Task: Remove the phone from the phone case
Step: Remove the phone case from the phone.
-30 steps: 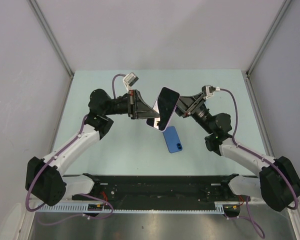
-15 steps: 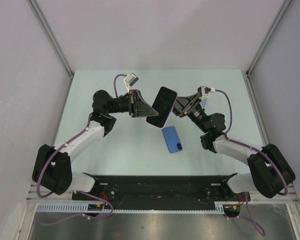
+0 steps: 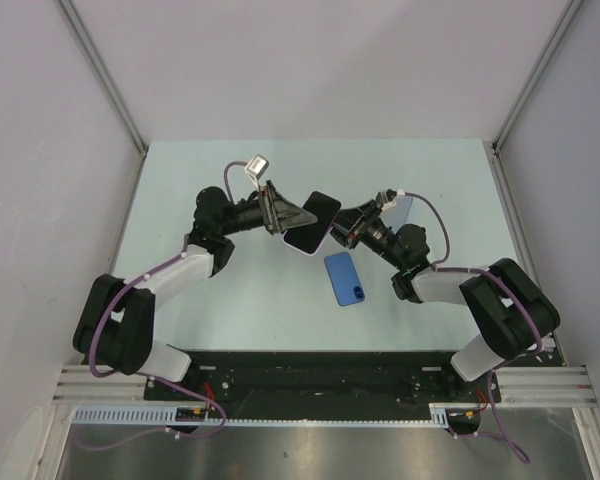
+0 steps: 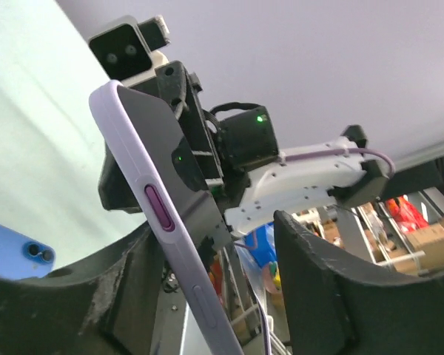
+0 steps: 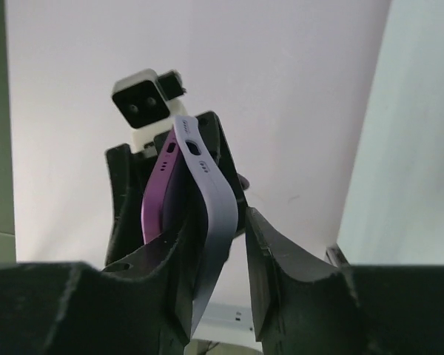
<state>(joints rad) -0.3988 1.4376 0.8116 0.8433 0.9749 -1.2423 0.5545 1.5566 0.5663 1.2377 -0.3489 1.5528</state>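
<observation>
The phone [image 3: 312, 220], dark screen up, hangs tilted above the table's middle in its lilac phone case [image 4: 144, 185]. My left gripper [image 3: 285, 213] reaches it from the left. In the left wrist view this gripper [image 4: 214, 248] is open: the case edge leans on one finger, and a wide gap separates it from the other finger [image 4: 311, 288]. My right gripper [image 3: 342, 226] comes from the right. In its own view the purple phone [image 5: 154, 200] and the case [image 5: 207, 192] have parted at the end. Only the case's edge sits between the right gripper [image 5: 220, 225] fingers, with a gap to one finger.
A blue phone-shaped item [image 3: 346, 278] lies flat on the pale green table [image 3: 180, 180], just in front of the grippers, also seen as the blue item [image 4: 15, 248]. Grey walls and frame posts [image 3: 105, 75] enclose the table.
Both grippers and the phone have come lower and nearer the table, the phone lying flatter. My left gripper has opened off the phone. The right jaws have narrowed around the case's edge.
</observation>
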